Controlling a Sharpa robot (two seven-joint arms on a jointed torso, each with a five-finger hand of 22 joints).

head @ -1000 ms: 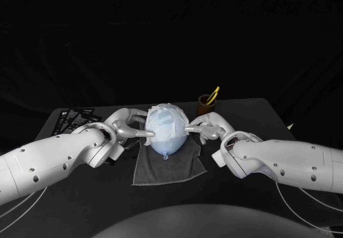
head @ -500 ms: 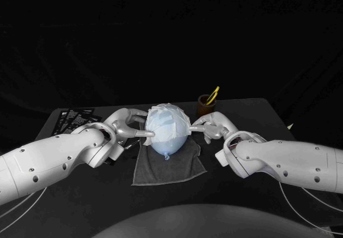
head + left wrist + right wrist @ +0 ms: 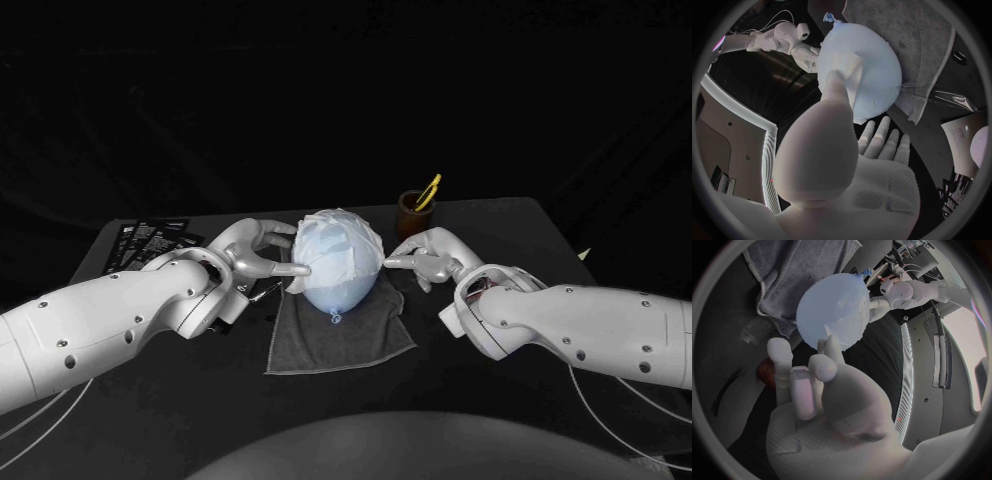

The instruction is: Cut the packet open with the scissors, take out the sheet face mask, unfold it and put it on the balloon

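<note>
A pale blue balloon (image 3: 335,268) lies on a grey towel (image 3: 340,330) at mid-table, with the white sheet mask (image 3: 340,228) draped over its far half. My left hand (image 3: 257,256) is at its left side, one finger pressing a mask flap (image 3: 848,67) to the balloon (image 3: 870,60), the other fingers (image 3: 879,140) spread. My right hand (image 3: 423,258) reaches the balloon (image 3: 832,305) from the right, fingertips (image 3: 827,340) at its skin, pinching the mask's edge. Yellow-handled scissors (image 3: 430,190) stand in a brown cup (image 3: 415,212) behind the right hand.
Black packets (image 3: 150,240) lie at the table's far left corner. A clear crumpled wrapper (image 3: 945,97) lies next to the towel (image 3: 911,30) by the left hand. The table's near half in front of the towel is bare.
My right hand and forearm have eased slightly to the right, its fingertip staying at the balloon's side. The left hand and the balloon are as before.
</note>
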